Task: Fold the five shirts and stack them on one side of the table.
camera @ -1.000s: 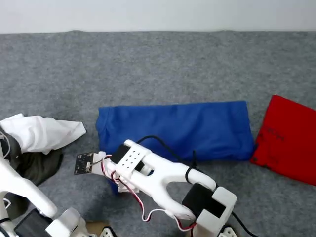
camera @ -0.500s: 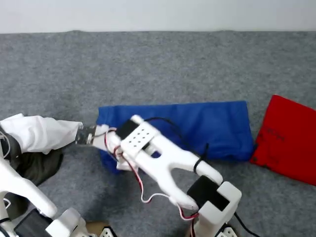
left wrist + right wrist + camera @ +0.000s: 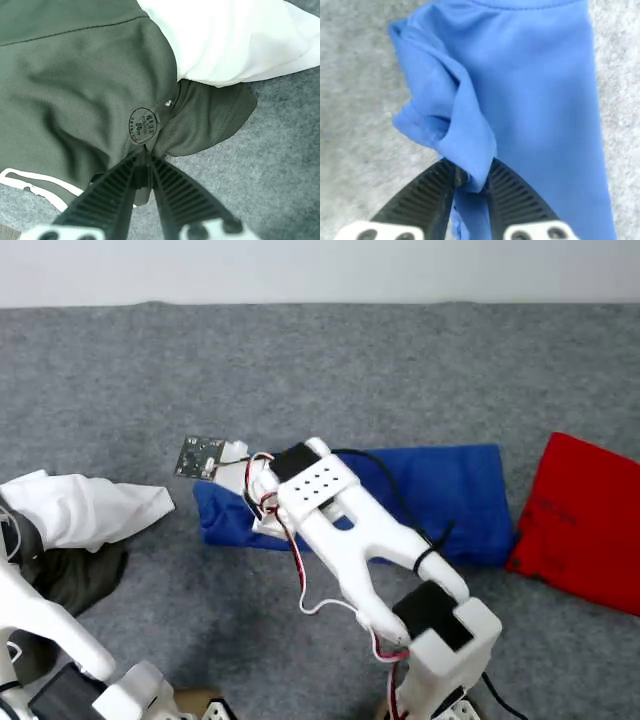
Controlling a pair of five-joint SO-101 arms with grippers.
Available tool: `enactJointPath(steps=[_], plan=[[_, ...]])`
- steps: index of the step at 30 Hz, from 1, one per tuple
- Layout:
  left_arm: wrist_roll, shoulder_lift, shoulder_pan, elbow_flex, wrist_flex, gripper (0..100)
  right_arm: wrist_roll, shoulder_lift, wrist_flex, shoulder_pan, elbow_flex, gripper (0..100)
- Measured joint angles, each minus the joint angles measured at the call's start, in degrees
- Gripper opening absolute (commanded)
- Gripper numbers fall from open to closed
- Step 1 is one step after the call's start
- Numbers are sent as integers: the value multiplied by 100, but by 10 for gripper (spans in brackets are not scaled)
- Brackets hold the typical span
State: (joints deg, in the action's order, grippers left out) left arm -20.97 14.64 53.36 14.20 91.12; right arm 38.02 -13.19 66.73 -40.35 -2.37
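A long folded blue shirt (image 3: pixel 440 500) lies across the middle of the grey table. My right gripper (image 3: pixel 470 182) is shut on a bunched fold of the blue shirt (image 3: pixel 545 100) at its left end, where the right arm (image 3: pixel 330 510) hangs over it. At the left edge, a white shirt (image 3: pixel 85 508) lies partly on a dark green shirt (image 3: pixel 70 575). My left gripper (image 3: pixel 145 157) is shut on a pinch of the dark green shirt (image 3: pixel 65 90), just beside the white shirt (image 3: pixel 230 40). A folded red shirt (image 3: pixel 585 520) rests at the right edge.
Grey carpet-like cloth (image 3: pixel 320 370) covers the table, with bare room along the far side behind the shirts. The left arm's base (image 3: pixel 60 640) stands at the near left, the right arm's base (image 3: pixel 445 640) near the front centre.
My right gripper has swung from the near side of the blue shirt's left end toward the far side, carrying the pinched blue fabric with it. The left arm has kept still.
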Motion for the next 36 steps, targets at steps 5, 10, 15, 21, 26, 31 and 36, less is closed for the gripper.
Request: enactJointPath(steps=[5,10,15,21,26,31,36], plan=[[0,0,0,0,0,7,9,-677,193,97,686,240],[0,0,0,0,0,7,-114,-1336,554,193,1591,242],[0,0,0,0,62,7,-211,-2048,800,484,2549,242],[0,0,0,0,62,7,-211,-2295,1644,624,3640,169],[0,0,0,0,62,7,-211,-2295,2549,607,4378,18],[0,0,0,0,62,7,-316,-2295,3358,404,4747,9],[0,0,0,0,62,7,-1011,-2295,3376,422,4774,9]])
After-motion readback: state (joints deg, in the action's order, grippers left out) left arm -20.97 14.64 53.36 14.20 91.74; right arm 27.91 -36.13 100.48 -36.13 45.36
